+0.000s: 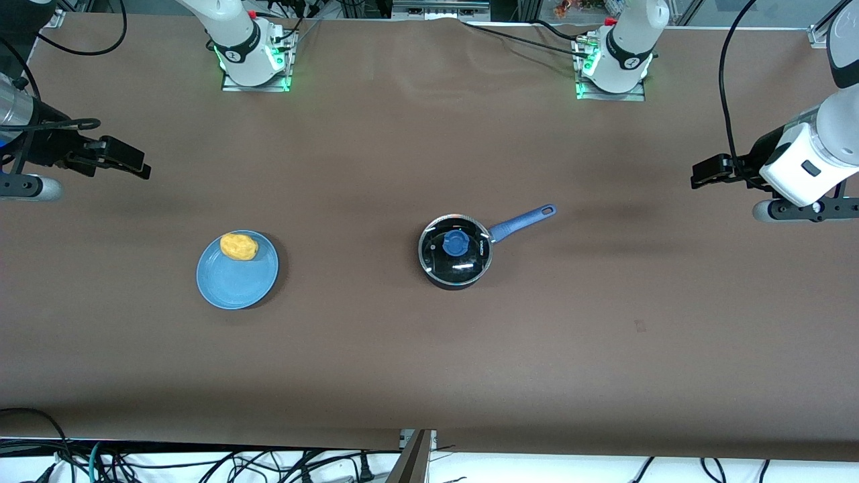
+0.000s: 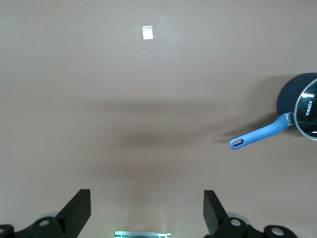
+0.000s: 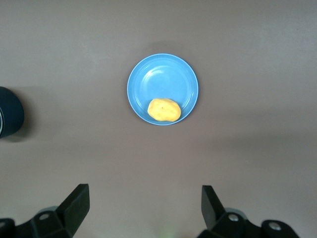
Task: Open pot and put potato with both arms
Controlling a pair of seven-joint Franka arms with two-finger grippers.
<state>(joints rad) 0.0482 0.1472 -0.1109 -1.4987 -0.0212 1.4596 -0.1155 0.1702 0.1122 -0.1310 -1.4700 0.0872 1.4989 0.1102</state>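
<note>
Potato [image 1: 239,246] on plate [image 1: 235,282] and lidded pot [image 1: 455,251] lie well apart from both wide-spread tools, left [image 1: 704,176] and right [image 1: 134,164].

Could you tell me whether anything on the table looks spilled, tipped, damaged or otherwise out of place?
Nothing stands out. The pot sits upright with its lid squarely on, and the potato rests on the plate, near its rim. Both tools, left and right, hang open over bare table at their own ends.
</note>
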